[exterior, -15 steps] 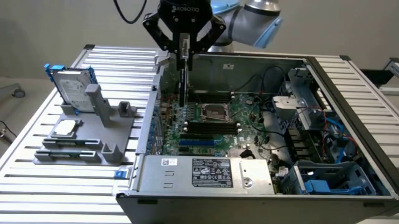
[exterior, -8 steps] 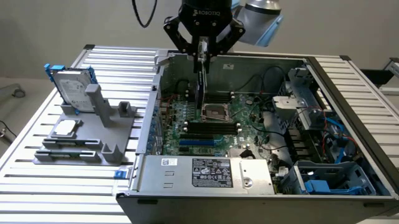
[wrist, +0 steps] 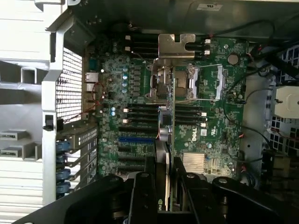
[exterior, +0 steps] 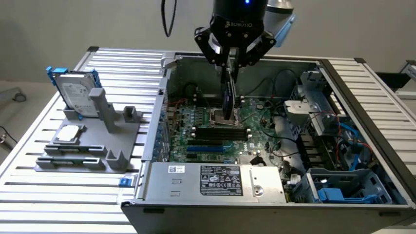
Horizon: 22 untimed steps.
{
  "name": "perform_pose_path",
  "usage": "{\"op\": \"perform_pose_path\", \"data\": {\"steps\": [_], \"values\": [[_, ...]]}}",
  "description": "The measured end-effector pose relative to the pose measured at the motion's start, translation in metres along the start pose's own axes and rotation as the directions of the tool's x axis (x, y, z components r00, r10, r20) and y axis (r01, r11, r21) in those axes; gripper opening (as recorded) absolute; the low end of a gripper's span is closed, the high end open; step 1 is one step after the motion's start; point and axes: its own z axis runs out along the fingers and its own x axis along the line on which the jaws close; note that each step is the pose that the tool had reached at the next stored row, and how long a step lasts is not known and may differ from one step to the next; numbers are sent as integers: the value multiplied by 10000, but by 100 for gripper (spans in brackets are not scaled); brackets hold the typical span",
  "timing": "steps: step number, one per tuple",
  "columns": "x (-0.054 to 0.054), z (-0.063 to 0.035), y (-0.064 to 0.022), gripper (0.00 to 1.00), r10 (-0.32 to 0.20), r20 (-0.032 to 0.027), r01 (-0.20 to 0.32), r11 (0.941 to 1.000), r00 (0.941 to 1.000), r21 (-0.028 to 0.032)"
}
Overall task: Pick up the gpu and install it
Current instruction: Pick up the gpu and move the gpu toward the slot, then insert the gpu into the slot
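My gripper (exterior: 231,64) hangs over the open computer case (exterior: 153,122), shut on the top edge of the gpu (exterior: 227,97). The card hangs edge-down, above the green motherboard (exterior: 201,122) near the processor socket. In the wrist view the gpu (wrist: 169,135) runs edge-on away from my gripper (wrist: 167,186), gripped between the two black fingers (wrist: 142,191), and its silver bracket (wrist: 176,45) shows at the far end. A blue expansion slot (wrist: 135,139) lies on the motherboard (wrist: 215,130) beside the card, apart from it.
A grey fixture (exterior: 91,146) on the slatted table at the exterior view's left holds a silver hard drive with blue rails (exterior: 77,92) and a small square processor chip (exterior: 68,134). Inside the case sit a power supply (exterior: 215,180), cables and drive bays (exterior: 338,141).
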Motion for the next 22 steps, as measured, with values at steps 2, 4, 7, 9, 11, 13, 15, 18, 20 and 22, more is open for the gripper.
{"op": "perform_pose_path", "data": {"steps": [2,4,7,9,11,13,15,18,20,22], "values": [[-20,12,-1,27,1,-18,-1,10000,10000,2],[-20,12,-1,27,2,-42,-2,10000,10000,1],[-20,12,-1,27,3,-42,-3,10000,10000,1],[-20,12,-1,27,3,-42,-3,10000,10000,0],[-20,13,-1,27,3,-42,-3,10000,10000,0],[-20,13,-1,27,3,-42,-3,10000,10000,0],[-20,13,-1,27,3,-42,-3,10000,10000,0],[-20,13,-1,27,3,-42,-3,10000,10000,0],[-25,19,-1,27,-21,-41,21,10000,10000,-1],[-25,24,-1,27,-335,-2,335,9994,9994,8]]}}
